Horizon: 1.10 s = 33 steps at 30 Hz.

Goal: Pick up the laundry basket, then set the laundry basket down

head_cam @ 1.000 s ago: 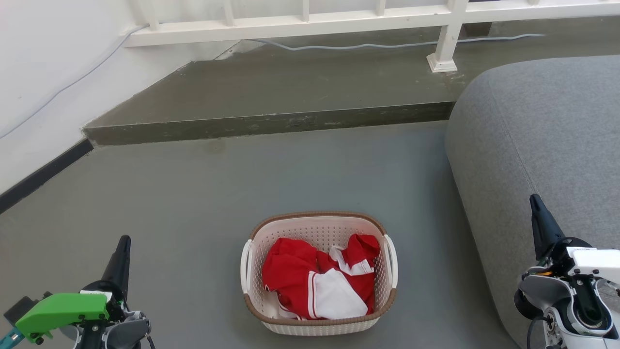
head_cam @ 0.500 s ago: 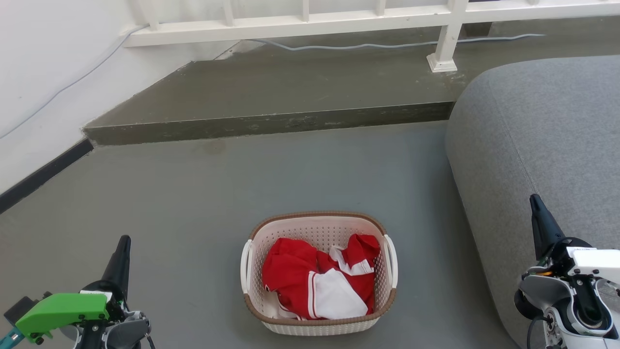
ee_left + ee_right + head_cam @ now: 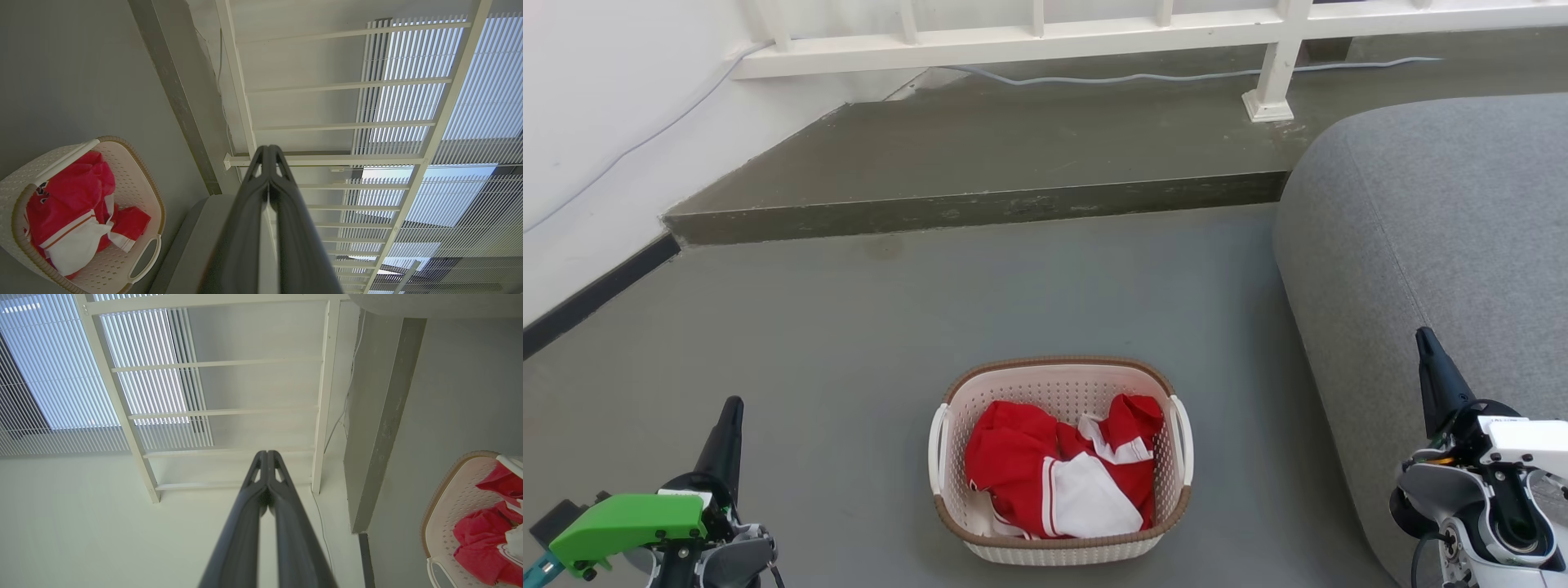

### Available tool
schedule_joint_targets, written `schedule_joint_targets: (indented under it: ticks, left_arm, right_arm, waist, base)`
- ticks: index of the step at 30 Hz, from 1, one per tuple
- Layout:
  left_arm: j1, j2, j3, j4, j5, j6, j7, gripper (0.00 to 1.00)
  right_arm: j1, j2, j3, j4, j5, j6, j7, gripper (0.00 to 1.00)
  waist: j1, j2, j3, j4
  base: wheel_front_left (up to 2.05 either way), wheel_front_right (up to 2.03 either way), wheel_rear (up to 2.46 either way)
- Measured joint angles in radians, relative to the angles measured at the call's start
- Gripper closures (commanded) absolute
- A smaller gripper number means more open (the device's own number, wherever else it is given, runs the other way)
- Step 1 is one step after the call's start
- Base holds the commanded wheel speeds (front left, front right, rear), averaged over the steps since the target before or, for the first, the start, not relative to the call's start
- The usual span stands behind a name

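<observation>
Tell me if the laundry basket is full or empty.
Partly full: the laundry basket holds crumpled red-and-white clothing covering its bottom, with bare wall showing above.

Left gripper (image 3: 733, 406): low at the robot's left side, its two dark fingers pressed together tip to tip with nothing between them, pointing forward.
Left wrist: a green cover (image 3: 627, 521) sits just behind the fingers.
Right gripper (image 3: 1423, 336): low at the right side, fingers likewise closed on nothing, tips leaning slightly leftward.
Right wrist: a white housing (image 3: 1525, 435) over a grey joint.
</observation>
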Motion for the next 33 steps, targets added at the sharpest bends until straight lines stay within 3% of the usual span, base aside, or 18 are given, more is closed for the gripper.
schedule_joint_targets:
  ticks: [16,17,33]
  left_arm:
    - [0.0,0.0,0.0,0.0,0.0,0.0,0.0,1.0]
    - [0.003,-0.001,-0.001,0.007,0.0,0.0,0.0,0.0]
    - [0.041,-0.022,-0.02,0.033,0.008,0.002,-0.028,0.0]
  right_arm:
    - [0.0,0.0,0.0,0.0,0.0,0.0,0.0,1.0]
    - [0.004,0.002,0.0,0.007,0.0,-0.002,0.0,0.0]
    - [0.049,0.024,0.016,0.019,-0.002,-0.004,-0.022,0.0]
  waist:
    - [0.0,0.0,0.0,0.0]
    - [0.0,0.0,0.0,0.0]
    - [0.0,0.0,0.001,0.004]
  base:
    - [0.0,0.0,0.0]
    - [0.0,0.0,0.0]
    - [0.0,0.0,0.0]
